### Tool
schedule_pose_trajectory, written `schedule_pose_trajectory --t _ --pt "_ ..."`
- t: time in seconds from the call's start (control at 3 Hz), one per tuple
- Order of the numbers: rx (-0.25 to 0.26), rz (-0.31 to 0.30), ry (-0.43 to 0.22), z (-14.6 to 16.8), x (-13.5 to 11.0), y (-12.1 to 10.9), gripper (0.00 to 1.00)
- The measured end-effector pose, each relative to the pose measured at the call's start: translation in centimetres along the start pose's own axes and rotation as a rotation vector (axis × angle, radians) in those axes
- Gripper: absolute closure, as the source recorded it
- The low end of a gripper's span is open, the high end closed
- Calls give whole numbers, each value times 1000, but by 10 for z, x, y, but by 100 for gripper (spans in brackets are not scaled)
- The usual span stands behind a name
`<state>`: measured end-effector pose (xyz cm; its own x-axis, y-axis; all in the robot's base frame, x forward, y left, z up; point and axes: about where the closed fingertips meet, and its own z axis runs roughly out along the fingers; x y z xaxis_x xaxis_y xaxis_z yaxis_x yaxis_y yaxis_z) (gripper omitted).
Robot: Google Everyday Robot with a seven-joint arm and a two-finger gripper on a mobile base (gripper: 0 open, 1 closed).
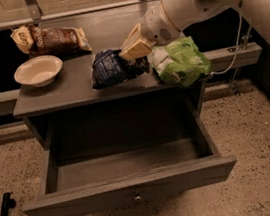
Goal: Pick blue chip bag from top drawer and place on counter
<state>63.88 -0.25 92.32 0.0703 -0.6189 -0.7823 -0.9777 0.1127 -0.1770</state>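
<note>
Blue bag [110, 68] in hand [129, 55] over counter [59, 92]

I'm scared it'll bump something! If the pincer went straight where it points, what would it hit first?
The pincer points down-left, gripping the blue chip bag. Going on, it would probably press that bag into the counter first; depth is unclear.

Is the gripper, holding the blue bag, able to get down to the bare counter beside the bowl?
Probably yes. The gripper holds the blue chip bag right at the counter; the bowl and green bag flank that spot, and neither blocks it.
</note>
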Motion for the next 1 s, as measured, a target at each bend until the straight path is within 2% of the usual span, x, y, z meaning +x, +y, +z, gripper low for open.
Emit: schedule_pose_trajectory --t 0.33,0.67,1.0 --pt "91 194 -18 14 20 -26 75" --pt "98 216 -25 17 17 -29 44" --pt "98 216 -25 17 17 -29 21"
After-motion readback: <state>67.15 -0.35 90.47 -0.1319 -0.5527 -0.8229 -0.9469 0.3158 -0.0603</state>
